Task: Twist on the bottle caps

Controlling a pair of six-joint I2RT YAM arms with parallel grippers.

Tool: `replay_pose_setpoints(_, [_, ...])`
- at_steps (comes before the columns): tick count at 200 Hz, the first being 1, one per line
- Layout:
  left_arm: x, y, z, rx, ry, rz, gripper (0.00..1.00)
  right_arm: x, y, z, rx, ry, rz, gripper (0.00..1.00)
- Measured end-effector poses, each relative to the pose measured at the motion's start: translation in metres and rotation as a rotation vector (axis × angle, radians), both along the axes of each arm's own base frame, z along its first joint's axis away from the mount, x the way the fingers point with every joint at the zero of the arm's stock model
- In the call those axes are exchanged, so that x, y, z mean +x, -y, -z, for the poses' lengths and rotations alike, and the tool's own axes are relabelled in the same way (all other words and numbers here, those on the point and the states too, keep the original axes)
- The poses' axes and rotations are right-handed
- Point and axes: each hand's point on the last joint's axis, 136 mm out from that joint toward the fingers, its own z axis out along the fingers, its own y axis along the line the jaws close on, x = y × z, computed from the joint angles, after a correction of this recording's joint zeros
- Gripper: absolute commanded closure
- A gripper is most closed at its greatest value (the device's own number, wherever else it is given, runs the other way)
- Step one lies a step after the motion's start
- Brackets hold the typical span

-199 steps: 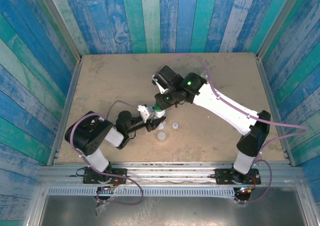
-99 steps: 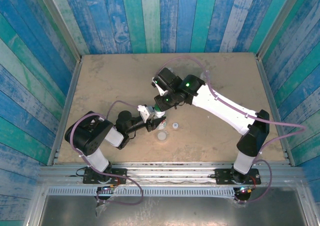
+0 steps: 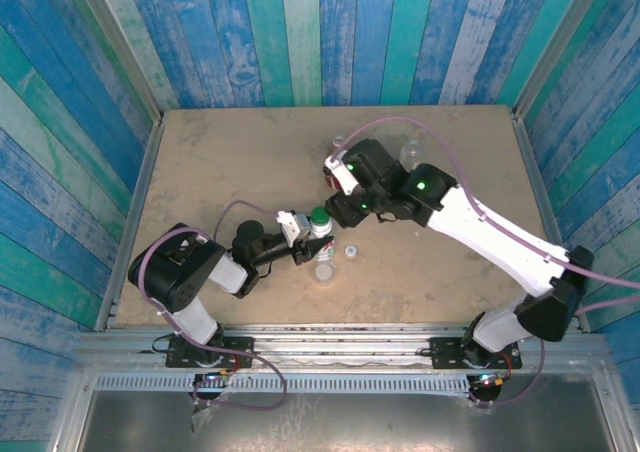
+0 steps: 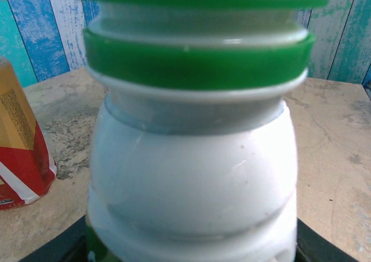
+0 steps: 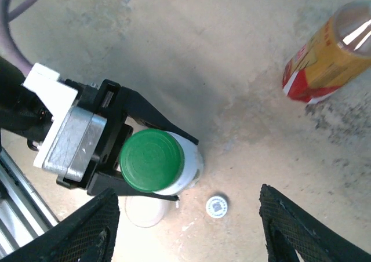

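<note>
The white bottle [image 5: 190, 168] stands upright on the table, and my left gripper [image 3: 311, 238] is shut around its body. The flat dark green cap [image 5: 152, 160] sits on its neck, also seen as the green cap [image 3: 319, 215]. My right gripper [image 5: 186, 199] hangs open above and beside the bottle, touching nothing. On the table close by lie the pale grey cap [image 5: 145, 211] and the tiny white cap [image 5: 216, 206]. The amber bottle [image 5: 328, 54] with the red label stands capless farther back, and shows as the amber bottle [image 4: 19, 152] at the left.
The table [image 3: 220, 172] is sandy, with blue and green plank walls on three sides. The pale grey cap [image 3: 324, 271] and the white cap [image 3: 351, 252] lie just in front of the held bottle. The right arm's forearm [image 3: 480, 227] reaches across the table's right half.
My right gripper has let go of the green cap and pulled away to the right. The cap stays on the bottle. The left gripper has not moved.
</note>
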Motion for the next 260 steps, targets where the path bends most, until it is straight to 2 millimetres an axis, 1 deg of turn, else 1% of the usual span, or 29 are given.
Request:
replay_pose_setpoints(13, [0.0, 0.0, -0.001, 0.0, -0.005, 0.0, 0.43, -0.002, 0.006, -0.006, 0.024, 0.042, -0.016, 0.3])
replay_pose_setpoints(34, [0.001, 0.001, -0.002, 0.008, -0.019, 0.003, 0.43, -0.005, 0.012, -0.015, 0.061, 0.095, -0.038, 0.24])
replay_pose_setpoints(52, [0.002, 0.004, -0.003, 0.019, -0.032, 0.012, 0.43, -0.013, 0.015, -0.02, 0.094, 0.136, -0.081, 0.21])
replay_pose_setpoints(86, [-0.001, 0.006, -0.008, 0.031, -0.037, 0.03, 0.44, -0.031, 0.023, -0.025, 0.132, 0.211, -0.175, 0.19])
replay_pose_setpoints(112, [-0.006, 0.009, -0.015, 0.033, -0.032, 0.046, 0.46, -0.042, 0.026, -0.034, 0.16, 0.264, -0.239, 0.2])
replay_pose_setpoints(139, [-0.008, 0.013, -0.023, 0.045, -0.024, 0.065, 0.45, -0.05, 0.022, -0.04, 0.177, 0.286, -0.308, 0.21])
replay_pose_setpoints(162, [-0.011, 0.016, -0.038, 0.045, 0.007, 0.083, 0.45, -0.055, 0.018, -0.04, 0.17, 0.285, -0.364, 0.22])
replay_pose_setpoints(183, [-0.014, 0.016, -0.049, 0.045, 0.032, 0.097, 0.45, -0.056, 0.014, -0.043, 0.164, 0.291, -0.402, 0.24])
replay_pose_setpoints(234, [-0.025, 0.017, -0.06, 0.063, 0.045, 0.146, 0.45, -0.059, 0.002, -0.046, 0.134, 0.284, -0.5, 0.31])
replay_pose_setpoints(260, [-0.031, 0.017, -0.067, 0.063, 0.061, 0.169, 0.45, -0.059, -0.004, -0.044, 0.106, 0.272, -0.548, 0.34])
